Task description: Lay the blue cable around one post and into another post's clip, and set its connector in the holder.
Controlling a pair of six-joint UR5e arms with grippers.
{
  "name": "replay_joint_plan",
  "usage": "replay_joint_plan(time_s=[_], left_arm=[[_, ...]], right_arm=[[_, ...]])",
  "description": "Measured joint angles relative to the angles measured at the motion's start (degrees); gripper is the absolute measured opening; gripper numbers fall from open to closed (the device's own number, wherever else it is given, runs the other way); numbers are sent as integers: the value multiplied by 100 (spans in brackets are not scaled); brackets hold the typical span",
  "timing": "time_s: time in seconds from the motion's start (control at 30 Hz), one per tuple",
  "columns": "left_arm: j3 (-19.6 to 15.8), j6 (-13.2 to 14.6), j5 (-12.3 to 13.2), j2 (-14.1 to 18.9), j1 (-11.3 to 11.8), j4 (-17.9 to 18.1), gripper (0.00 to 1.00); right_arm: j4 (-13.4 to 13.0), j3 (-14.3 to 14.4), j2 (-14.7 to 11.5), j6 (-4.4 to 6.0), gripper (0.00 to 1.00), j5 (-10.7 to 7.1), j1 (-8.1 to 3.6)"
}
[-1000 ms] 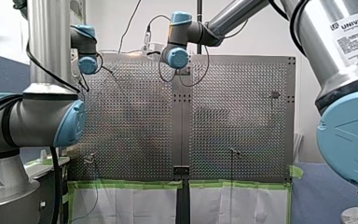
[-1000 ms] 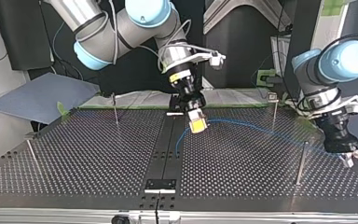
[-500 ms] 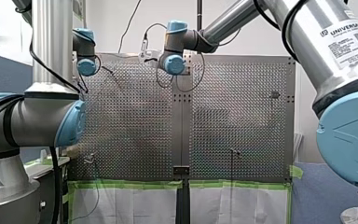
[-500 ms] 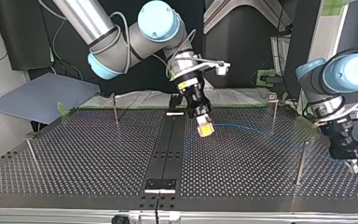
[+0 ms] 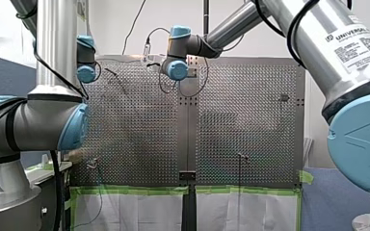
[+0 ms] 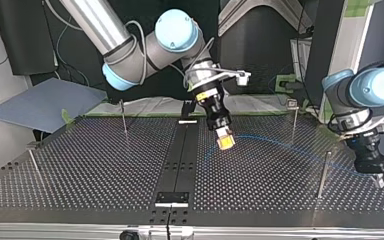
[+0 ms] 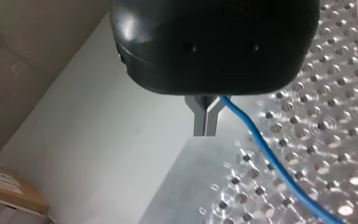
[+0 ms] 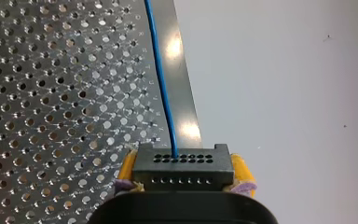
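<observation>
— What's closest in the top view?

— A thin post [image 6: 323, 175] at the right, standing on the perforated table [image 6: 105, 170]. Just beside it my left gripper [image 6: 378, 180] hangs low by the table's edge. Its wrist view shows the metal fingers [image 7: 199, 122] closed just beside the blue cable [image 7: 261, 149].

— And where does the cable go?

— It arcs over the holes and crosses that post. Whether it touches, I can't tell. It ends mid-table at the black connector [image 8: 182, 171], and my right gripper [image 8: 182, 161] has it clamped between yellow pads [image 8: 127, 168], tilted above the table.

— Farther back?

— Another post [image 6: 293, 120] stands near the far edge.
</observation>
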Motion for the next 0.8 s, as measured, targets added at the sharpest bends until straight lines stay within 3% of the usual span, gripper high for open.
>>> replay_joint_plan(time_s=[0.43,0.8], left_arm=[[333,-86,212,-310,4,-22,0],[352,-61,262,-606,-14,-46,0]], right_arm=[[164,-455,380,16,0,-11,25],[188,-540,551,87,0,-10,8]])
